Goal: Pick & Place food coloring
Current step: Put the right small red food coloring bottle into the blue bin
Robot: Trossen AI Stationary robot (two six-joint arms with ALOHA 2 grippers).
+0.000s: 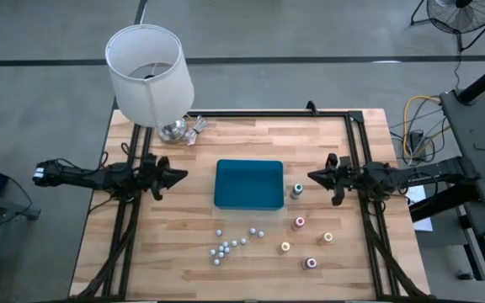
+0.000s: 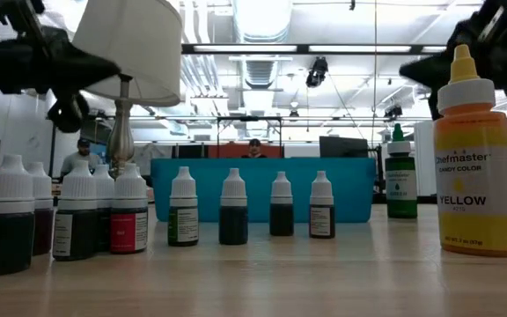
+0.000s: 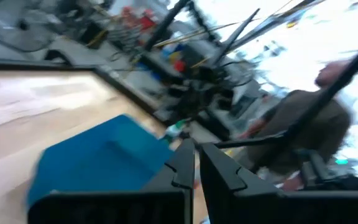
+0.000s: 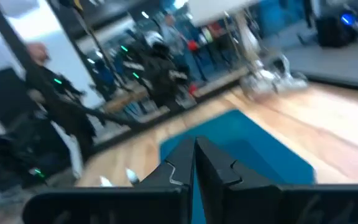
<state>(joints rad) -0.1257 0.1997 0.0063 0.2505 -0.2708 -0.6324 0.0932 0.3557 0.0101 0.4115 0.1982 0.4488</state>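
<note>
Both arms hang over the desk [image 1: 251, 261] on either side of the blue tray [image 1: 248, 185]. The left fingers [image 1: 180, 176] and the right fingers [image 1: 313, 176] are pressed shut, holding nothing. The food coloring [image 1: 300, 223] bottles stand on the desk, right of the tray and nearer the front, beside tiny white-capped bottles [image 1: 230, 245].

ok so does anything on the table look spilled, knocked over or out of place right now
Nothing looks spilled or knocked over. One oddity: a table lamp stands at the far left corner of the table, unrelated to the bottles. The blue tray holds no bottles; the bottles with coloured tops stand upright to its right, and small white-capped bottles cluster in front.
</note>
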